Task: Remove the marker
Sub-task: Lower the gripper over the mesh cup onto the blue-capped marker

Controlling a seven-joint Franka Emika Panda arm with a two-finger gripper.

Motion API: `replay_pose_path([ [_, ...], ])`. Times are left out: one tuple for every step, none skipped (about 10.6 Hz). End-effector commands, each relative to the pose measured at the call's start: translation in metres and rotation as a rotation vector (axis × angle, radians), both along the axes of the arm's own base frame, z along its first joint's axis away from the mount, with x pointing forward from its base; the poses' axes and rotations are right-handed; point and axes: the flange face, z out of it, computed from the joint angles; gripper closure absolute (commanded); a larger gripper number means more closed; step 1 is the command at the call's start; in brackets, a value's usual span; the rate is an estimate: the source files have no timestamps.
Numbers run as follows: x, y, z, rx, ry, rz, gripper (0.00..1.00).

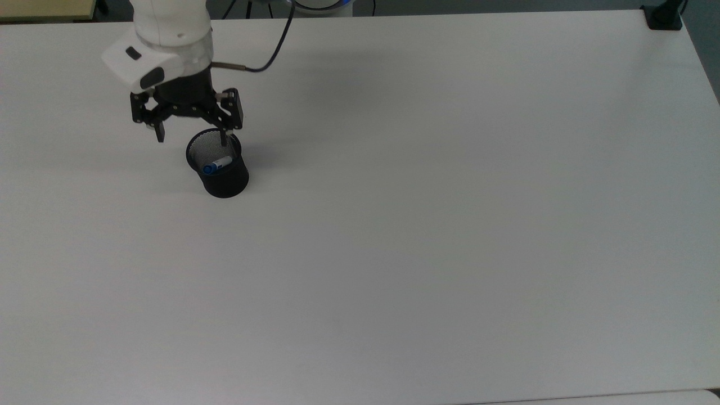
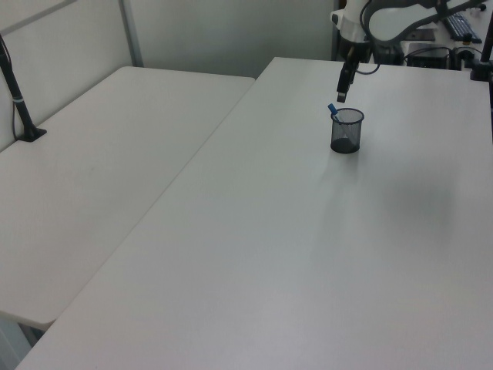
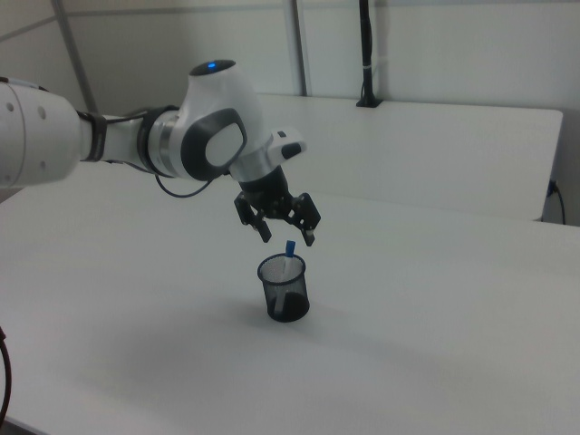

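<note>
A black mesh cup (image 1: 219, 169) (image 2: 347, 131) (image 3: 285, 290) stands on the white table. The marker (image 1: 216, 165) (image 2: 333, 112) (image 3: 289, 250), white with a blue cap, leans inside it with its blue end poking above the rim. My gripper (image 1: 192, 137) (image 3: 285, 236) (image 2: 341, 89) hangs open above the cup's rim, towards the top view's upper left of it, holding nothing. In the top view one fingertip overlaps the cup's far rim and the other sits left of the cup.
The white table (image 1: 427, 225) spreads wide around the cup. A second white table (image 2: 100, 162) adjoins it on the left view's left. A black clamp (image 1: 664, 17) sits at the top view's far right corner. A black post (image 2: 19, 108) stands on the second table.
</note>
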Motion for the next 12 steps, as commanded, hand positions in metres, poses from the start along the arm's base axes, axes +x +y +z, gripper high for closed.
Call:
replay_pose_path([
  [0.007, 0.01, -0.029, -0.005, -0.045, -0.026, 0.0],
  [0.01, 0.011, -0.034, -0.004, -0.05, -0.023, 0.04],
  [0.01, 0.013, -0.034, -0.003, -0.052, -0.022, 0.09],
  [0.011, 0.015, -0.034, 0.007, -0.055, -0.025, 0.19],
  [0.012, 0.018, -0.033, 0.009, -0.057, -0.02, 0.27],
  [0.012, 0.02, -0.034, 0.011, -0.056, -0.018, 0.39],
  [0.012, 0.02, -0.034, 0.013, -0.056, -0.018, 0.54],
  [0.012, 0.02, -0.033, 0.012, -0.057, -0.018, 0.72],
  [0.012, 0.021, -0.034, 0.015, -0.056, -0.019, 0.89],
  [0.012, 0.021, -0.034, 0.026, -0.058, -0.025, 1.0],
  [0.012, 0.021, -0.032, 0.028, -0.061, -0.027, 1.0],
  [0.011, 0.021, -0.025, 0.028, -0.068, -0.03, 1.0],
])
